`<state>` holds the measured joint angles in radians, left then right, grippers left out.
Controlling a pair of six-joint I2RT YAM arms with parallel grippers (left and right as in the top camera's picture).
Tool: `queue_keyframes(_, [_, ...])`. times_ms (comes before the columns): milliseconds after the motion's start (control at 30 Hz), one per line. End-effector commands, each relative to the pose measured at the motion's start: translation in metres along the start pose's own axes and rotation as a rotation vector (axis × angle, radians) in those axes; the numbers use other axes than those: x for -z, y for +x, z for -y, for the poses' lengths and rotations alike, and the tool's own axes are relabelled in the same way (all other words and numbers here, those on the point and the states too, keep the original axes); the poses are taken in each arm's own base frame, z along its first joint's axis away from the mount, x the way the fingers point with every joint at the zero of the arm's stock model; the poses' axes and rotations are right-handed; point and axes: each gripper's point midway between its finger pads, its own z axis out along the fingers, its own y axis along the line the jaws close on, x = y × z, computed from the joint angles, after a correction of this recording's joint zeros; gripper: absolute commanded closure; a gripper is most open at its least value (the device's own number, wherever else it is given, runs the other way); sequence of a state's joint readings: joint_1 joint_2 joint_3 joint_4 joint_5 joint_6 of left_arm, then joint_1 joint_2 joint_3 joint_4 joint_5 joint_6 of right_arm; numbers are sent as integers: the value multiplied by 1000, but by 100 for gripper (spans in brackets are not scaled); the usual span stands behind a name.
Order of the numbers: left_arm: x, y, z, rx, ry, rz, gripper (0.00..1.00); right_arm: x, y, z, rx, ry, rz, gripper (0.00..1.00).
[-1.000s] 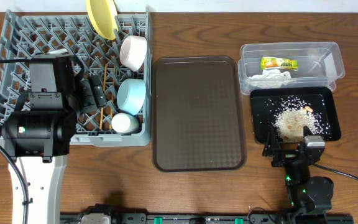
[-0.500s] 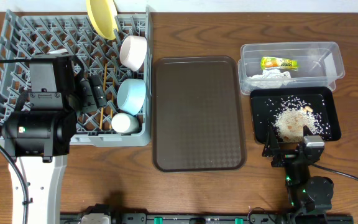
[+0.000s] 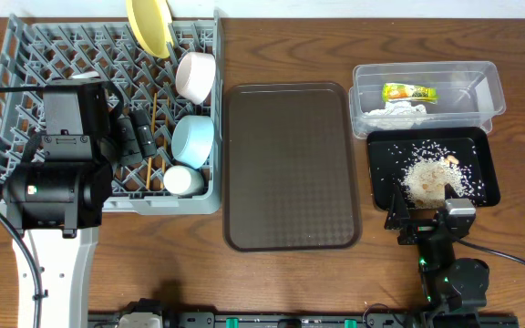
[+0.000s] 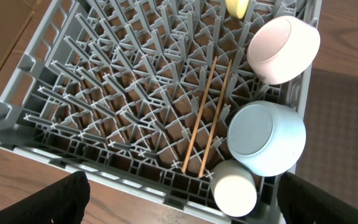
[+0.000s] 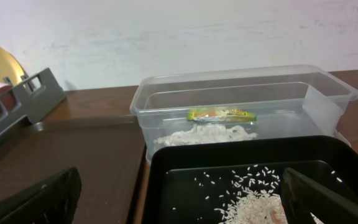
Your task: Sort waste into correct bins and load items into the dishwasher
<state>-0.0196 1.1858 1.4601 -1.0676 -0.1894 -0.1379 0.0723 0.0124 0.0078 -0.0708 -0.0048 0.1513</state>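
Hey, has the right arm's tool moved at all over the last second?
No. In the overhead view the right tool sits open at the same spot over the near edge of the black tray, and the rice scraps are unchanged.

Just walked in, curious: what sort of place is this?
Likely a lab mock-up of canteen clean-up: a grey dish rack, a brown serving tray, and a clear tub beside a black tray.
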Motion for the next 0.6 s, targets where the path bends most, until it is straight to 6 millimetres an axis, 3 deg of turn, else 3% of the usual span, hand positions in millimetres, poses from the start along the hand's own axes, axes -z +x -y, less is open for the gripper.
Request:
queue_keyframes(0, [-2,3,-1,6,-6,-5,4,0,1,-4,11,-17,-2,1])
queue_keyframes(233, [-14,2,7,63,71,214,4,0,1,-4,11,-17,-2,1])
queue_keyframes(567, [-22,47,12,128,211,558,4,0,1,-4,11,-17,-3,1])
